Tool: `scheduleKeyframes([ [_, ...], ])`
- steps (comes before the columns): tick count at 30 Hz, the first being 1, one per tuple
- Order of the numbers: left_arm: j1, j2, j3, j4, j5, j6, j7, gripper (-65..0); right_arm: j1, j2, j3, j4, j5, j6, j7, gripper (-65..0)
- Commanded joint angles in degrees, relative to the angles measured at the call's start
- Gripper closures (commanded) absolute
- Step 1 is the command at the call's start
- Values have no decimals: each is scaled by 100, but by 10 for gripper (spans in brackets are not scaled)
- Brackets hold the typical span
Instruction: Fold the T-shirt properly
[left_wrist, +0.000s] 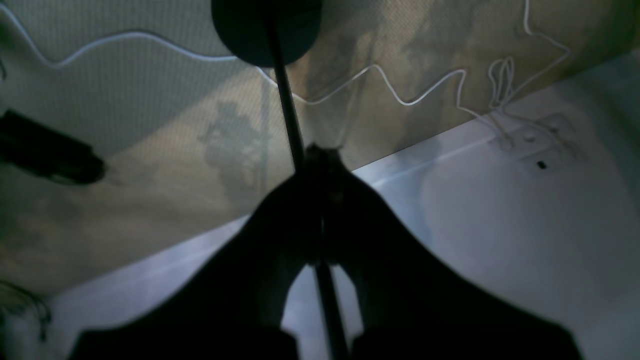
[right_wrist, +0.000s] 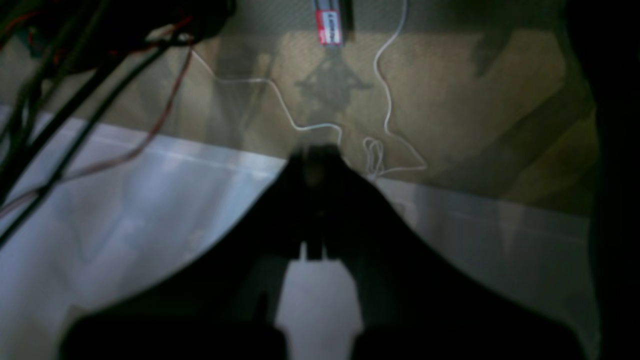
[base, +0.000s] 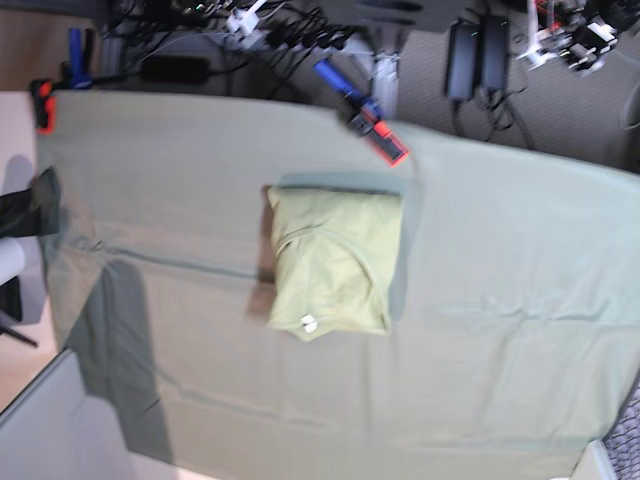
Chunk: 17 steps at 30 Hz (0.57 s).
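T-shirt (base: 335, 262): compact folded rectangle on counter (base: 500, 260), fold looks finished | left tool (left_wrist: 320, 150), right tool (right_wrist: 315, 150): pinched together, empty, clear of garment

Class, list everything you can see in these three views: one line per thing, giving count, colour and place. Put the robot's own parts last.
T-shirt: one, pale yellow-green, folded into a compact rectangle at the middle of the table cloth, small white tag at its near edge.
Table cloth: one, dull grey-green, covering the table.
Clamps: two, orange-red, one at the cloth's far edge, one at its far left corner.
Power bricks: two, black, on the floor beyond the table.
White cable: one, snaking over the floor.
Left fingers: dark, closed together, off the table.
Right fingers: dark, closed together, off the table.
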<state>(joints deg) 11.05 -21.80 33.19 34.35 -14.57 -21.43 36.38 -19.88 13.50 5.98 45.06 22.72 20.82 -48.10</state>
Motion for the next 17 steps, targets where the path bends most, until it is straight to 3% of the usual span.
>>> scheduleKeyframes([
  [1,-105,46,0,-142,2,-15,2,0,70,63,15,-39,-28,15,-52,0],
  [7,-439,673,0,-551,-20,-17,131,0,553,66,15,-136,-267,13,-9,0],
  [17,-452,1174,-129,-549,55,-20,-4,0,898,61,15,-136,-278,15,214,0],
])
